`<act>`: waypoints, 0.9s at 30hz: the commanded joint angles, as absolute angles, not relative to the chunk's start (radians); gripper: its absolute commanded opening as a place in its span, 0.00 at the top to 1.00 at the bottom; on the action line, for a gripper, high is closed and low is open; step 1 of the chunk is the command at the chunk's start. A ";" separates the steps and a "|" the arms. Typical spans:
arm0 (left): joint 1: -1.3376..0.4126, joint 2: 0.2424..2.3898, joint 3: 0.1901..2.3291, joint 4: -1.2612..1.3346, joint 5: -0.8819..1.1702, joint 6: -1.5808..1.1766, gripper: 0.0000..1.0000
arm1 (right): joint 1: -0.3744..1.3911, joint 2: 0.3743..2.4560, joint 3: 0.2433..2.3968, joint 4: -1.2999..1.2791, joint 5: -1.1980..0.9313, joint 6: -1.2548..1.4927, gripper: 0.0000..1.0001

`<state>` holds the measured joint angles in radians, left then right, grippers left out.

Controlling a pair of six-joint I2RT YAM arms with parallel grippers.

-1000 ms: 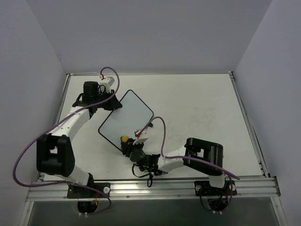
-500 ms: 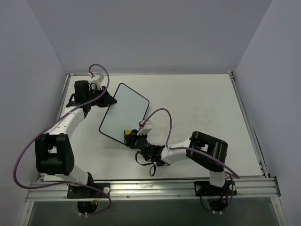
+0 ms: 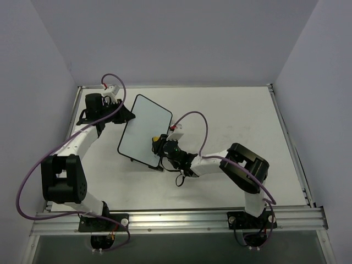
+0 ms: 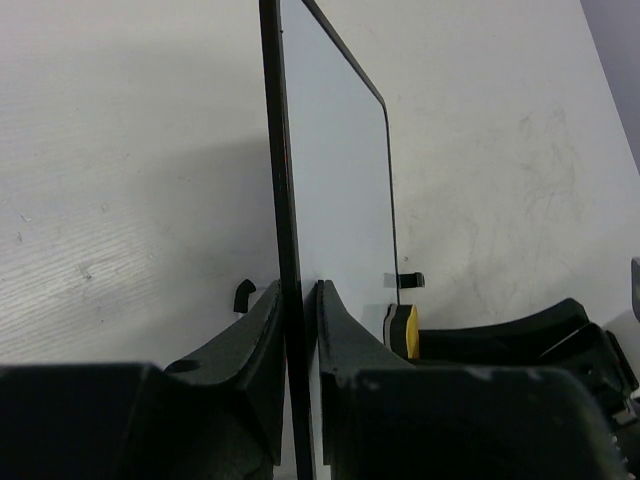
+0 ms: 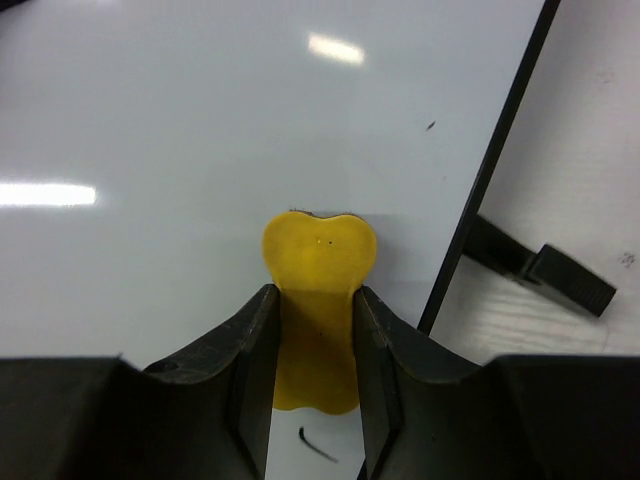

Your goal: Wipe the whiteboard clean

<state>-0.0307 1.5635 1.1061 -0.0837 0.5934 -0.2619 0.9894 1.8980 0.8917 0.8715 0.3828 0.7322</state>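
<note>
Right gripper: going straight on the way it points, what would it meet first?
The whiteboard: the eraser in the right gripper seems already against its face, though depth is unclear.

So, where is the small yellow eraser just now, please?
Top view, left of centre: the small yellow eraser, clamped in the right gripper, lies against the black-framed whiteboard.

The whiteboard (image 5: 200,120) runs off the right wrist frame's top and left edges; fingers (image 5: 255,350) hide the lower sides of the eraser (image 5: 318,250).
</note>
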 commanded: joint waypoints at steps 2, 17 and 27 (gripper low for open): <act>-0.037 1.559 1.126 -0.051 0.666 -0.222 0.98 | 0.913 1.980 0.934 0.689 0.295 0.695 1.00; -0.046 1.557 1.120 -0.055 0.621 -0.213 0.98 | 0.885 2.014 0.951 0.721 0.183 0.673 1.00; -0.054 1.606 1.186 -0.140 0.611 -0.236 0.84 | 0.911 2.017 0.969 0.712 0.149 0.661 1.00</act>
